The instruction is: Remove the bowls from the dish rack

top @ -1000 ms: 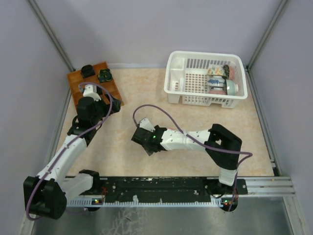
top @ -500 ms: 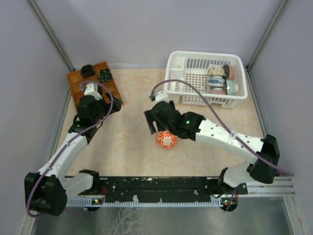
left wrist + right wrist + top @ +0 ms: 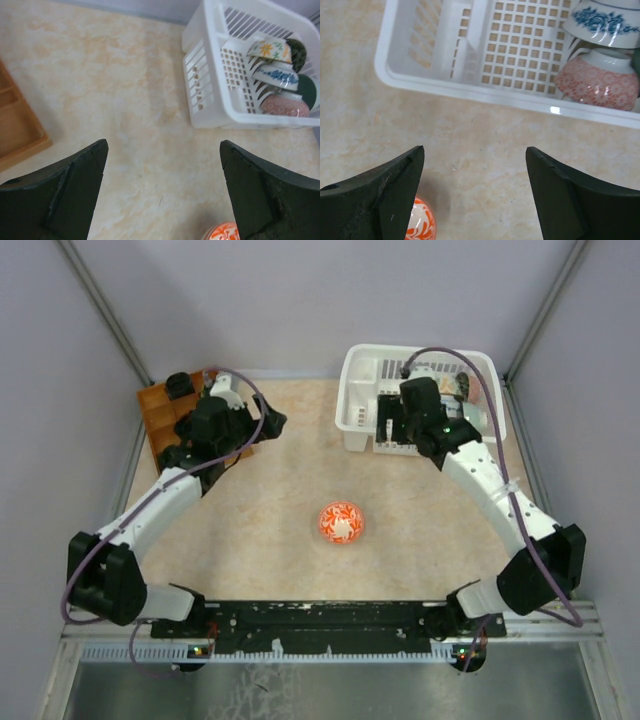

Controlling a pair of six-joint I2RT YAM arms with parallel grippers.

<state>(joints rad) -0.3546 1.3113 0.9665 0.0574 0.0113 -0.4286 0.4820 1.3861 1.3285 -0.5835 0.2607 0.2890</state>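
An orange-red bowl with a white pattern (image 3: 341,523) sits upright on the table, alone; it also shows at the bottom edge of both wrist views (image 3: 224,234) (image 3: 419,225). The white dish rack (image 3: 361,424) at the back right holds several bowls on edge, among them a blue-flowered one (image 3: 601,20), a pink one (image 3: 599,81) and a flower-patterned one (image 3: 269,48). My right gripper (image 3: 393,432) (image 3: 475,149) hovers open over the rack's near edge, holding nothing. My left gripper (image 3: 268,425) (image 3: 163,145) is open and empty above bare table, left of the rack.
An orange-brown compartment tray (image 3: 160,410) with small dark items lies at the back left, just behind the left arm; its corner shows in the left wrist view (image 3: 17,132). Grey walls enclose the table on three sides.
The right gripper has lifted off the orange-red bowl, leaving it on the table, and swung back to the rack, opening wider. The left arm has moved from the tray toward the back middle.
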